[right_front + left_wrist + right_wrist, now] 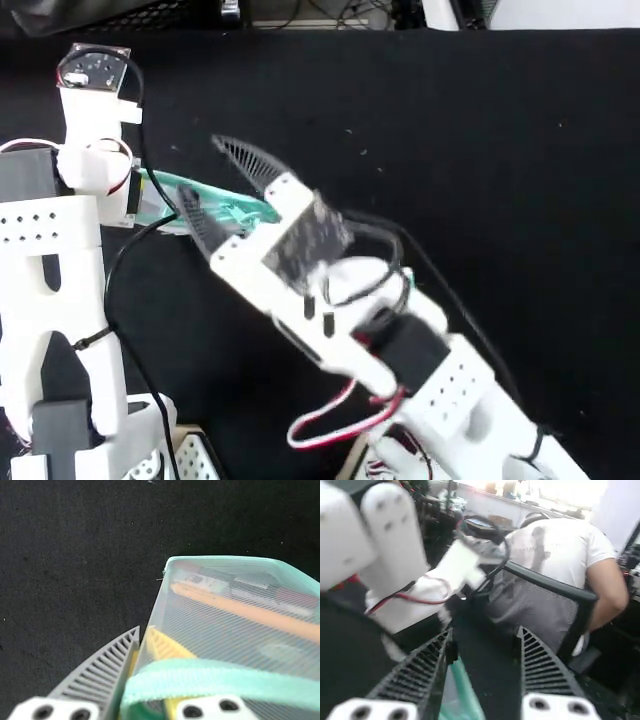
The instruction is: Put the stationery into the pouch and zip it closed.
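A translucent pouch [235, 630] with teal trim lies on the black table, with an orange pencil [250, 611] and pens inside it. My left gripper [145, 630] is shut on the pouch's near end, its grey finger [100, 675] pressed against the pouch wall. From above, the pouch [215, 208] shows as a teal strip between the two arms. My right gripper [199, 167] hovers open over the pouch's other end, one finger on each side. In the right wrist view the teal edge [462, 695] sits between the spread fingers of that gripper [485, 635].
The black table top [480, 150] stretches to the far right. The left arm's white body [60, 260] stands along the left edge, and the right arm [420, 370] crosses the middle from the lower right. Cables and clutter lie beyond the far edge.
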